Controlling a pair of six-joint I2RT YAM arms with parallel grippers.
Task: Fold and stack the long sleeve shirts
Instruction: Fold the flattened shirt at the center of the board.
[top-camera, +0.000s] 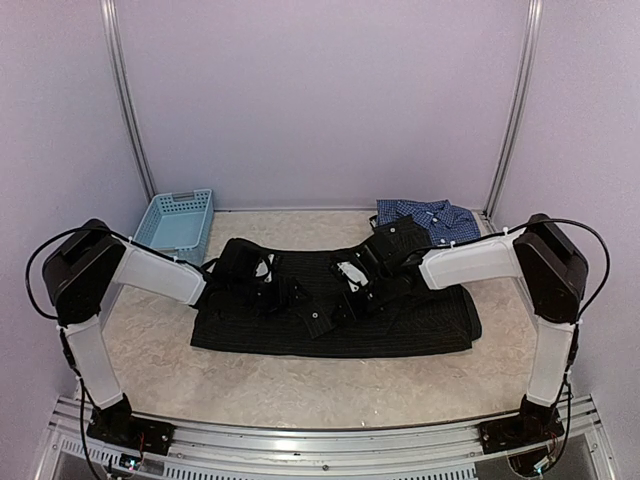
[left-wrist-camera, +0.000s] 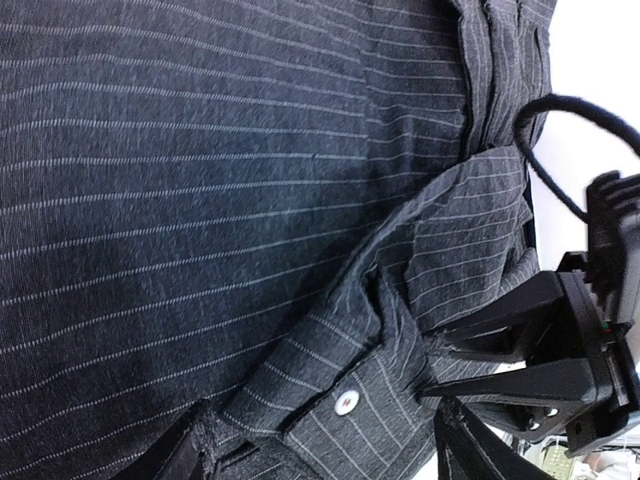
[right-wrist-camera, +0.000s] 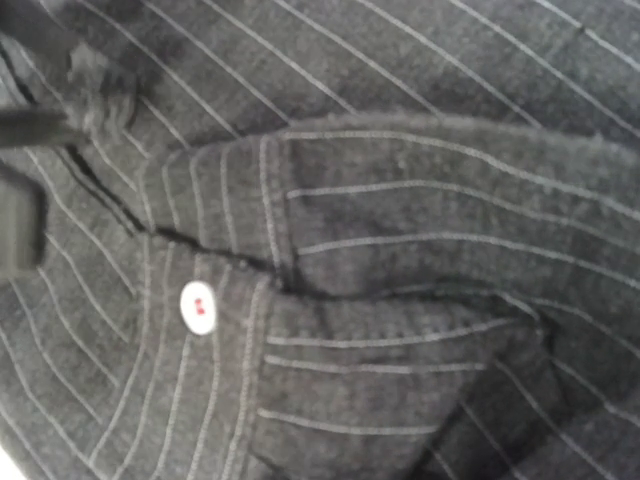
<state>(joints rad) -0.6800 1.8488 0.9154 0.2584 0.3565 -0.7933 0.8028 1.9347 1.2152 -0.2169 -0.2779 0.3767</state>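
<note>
The black pinstriped long sleeve shirt (top-camera: 420, 325) lies folded into a wide band across the table's middle. Both grippers are down on its centre. In the left wrist view a sleeve cuff (left-wrist-camera: 330, 380) with a white button (left-wrist-camera: 345, 402) spans between the fingers (left-wrist-camera: 175, 455) of my left gripper (left-wrist-camera: 320, 460), which is opening. My right gripper (left-wrist-camera: 428, 368) is closing on a fold of the same sleeve just beside it. The right wrist view shows the cuff and its button (right-wrist-camera: 197, 306); its own fingers are buried in cloth. The blue checked shirt (top-camera: 428, 220) sits folded at the back right.
A light blue plastic basket (top-camera: 178, 222) stands at the back left by the wall. Pale walls with metal rails close in three sides. The arms' bases are bolted to the rail at the near edge.
</note>
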